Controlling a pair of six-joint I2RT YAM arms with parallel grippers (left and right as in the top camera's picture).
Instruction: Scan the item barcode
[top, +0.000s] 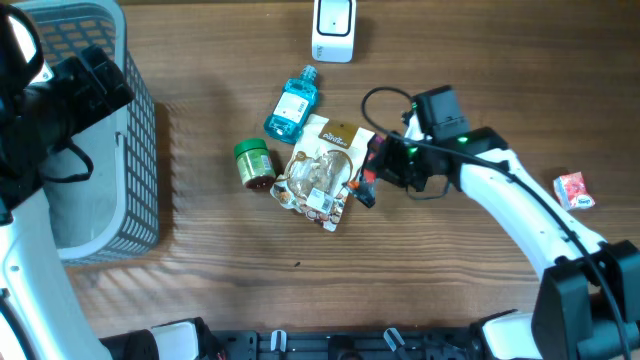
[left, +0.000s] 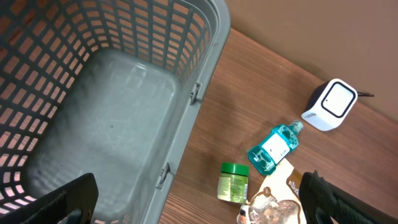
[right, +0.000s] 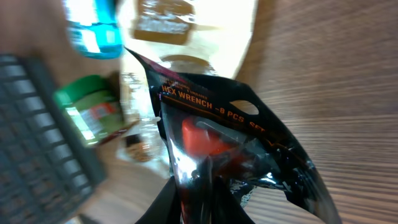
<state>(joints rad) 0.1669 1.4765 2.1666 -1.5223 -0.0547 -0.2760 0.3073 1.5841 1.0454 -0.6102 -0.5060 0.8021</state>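
Pinching hex wrench packet (right: 217, 143) in closed right gripper (top: 370, 176), likely for showing its barcode to white scanner (top: 333, 25); with left gripper (left: 205, 200) spread wide and empty over basket (left: 186, 50).

The worktop (top: 450, 300) is brown wood grain, matt and smooth. At its left edge the basket (top: 140, 150) is matt grey plastic lattice. The hex wrench pack (right: 249, 143) is glossy black plastic film, creased and catching light. Near the middle, the snack bag (top: 322, 172) is a cream printed pouch with a clear window, and the mouthwash bottle (top: 291, 104) is translucent teal plastic. The scanner (top: 333, 28) at the far edge is smooth white plastic.
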